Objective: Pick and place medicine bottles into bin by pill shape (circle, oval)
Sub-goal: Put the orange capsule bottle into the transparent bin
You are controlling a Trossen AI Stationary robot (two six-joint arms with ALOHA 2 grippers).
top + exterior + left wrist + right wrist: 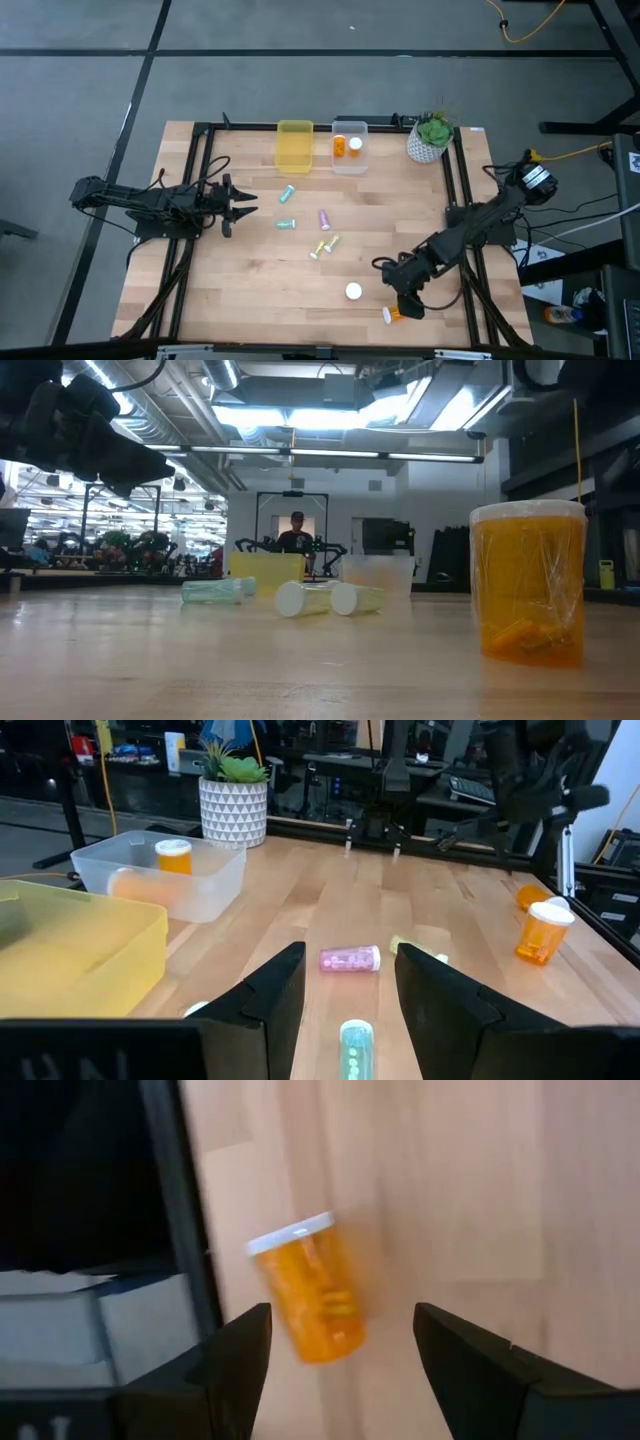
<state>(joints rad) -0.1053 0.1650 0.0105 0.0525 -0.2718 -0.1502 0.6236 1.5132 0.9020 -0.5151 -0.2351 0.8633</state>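
Observation:
An orange bottle with a white cap (393, 314) lies on its side near the table's front right edge. My right gripper (403, 298) hovers just over it, open. In the right wrist view the bottle (312, 1298) lies ahead of the gripper (340, 1345), and the fingers touch nothing. A second orange bottle (353, 291) stands upright nearby. Teal bottles (287, 192) (287, 222), a purple one (325, 218) and yellow-green ones (322, 247) lie mid-table. My left gripper (240, 207) is open and empty at the left, pointing toward them.
A yellow bin (294, 146) and a clear bin (349, 160) holding two orange bottles (346, 146) stand at the far edge. A white-potted plant (430, 138) stands to their right. The black table frame (170, 1200) runs close beside the lying orange bottle. A person (297, 532) shows far behind.

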